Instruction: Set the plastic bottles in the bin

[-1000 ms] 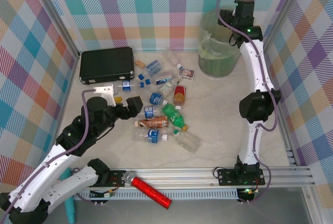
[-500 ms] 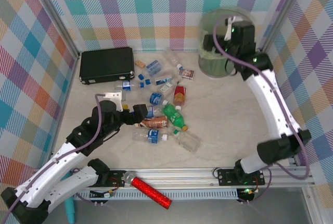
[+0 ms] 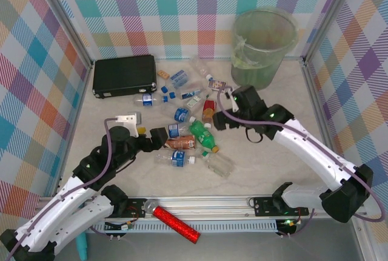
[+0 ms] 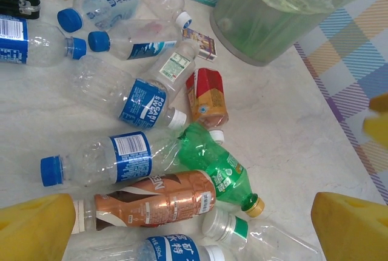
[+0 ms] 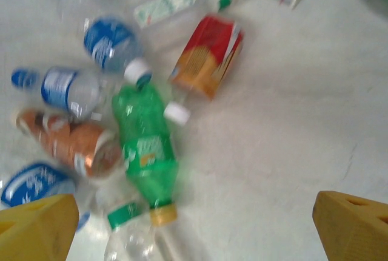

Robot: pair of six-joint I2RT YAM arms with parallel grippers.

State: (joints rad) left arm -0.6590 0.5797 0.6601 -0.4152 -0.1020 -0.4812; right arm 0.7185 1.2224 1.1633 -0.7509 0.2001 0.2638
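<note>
Several plastic bottles (image 3: 185,121) lie in a loose pile mid-table: clear ones with blue labels, a green one (image 3: 201,135), a brown one (image 3: 179,142) and a red-orange one (image 3: 209,110). The bin (image 3: 264,45) stands at the back right. My left gripper (image 3: 159,138) is open at the pile's left edge. In the left wrist view this gripper (image 4: 194,237) hangs over the brown bottle (image 4: 151,200) and the green bottle (image 4: 212,164), holding nothing. My right gripper (image 3: 222,119) is open beside the pile's right side. In the blurred right wrist view that gripper (image 5: 194,230) is empty, the green bottle (image 5: 142,145) lying left of centre.
A flat black case (image 3: 124,74) lies at the back left. A small printed box (image 3: 217,85) sits between the pile and the bin. A red glittery cylinder (image 3: 176,223) rests on the front rail. Checked walls close in the table's left, back and right.
The right arm swung down from above the bin to the right side of the pile, its jaws opening wider on the way. The left gripper edged closer to the brown bottle.
</note>
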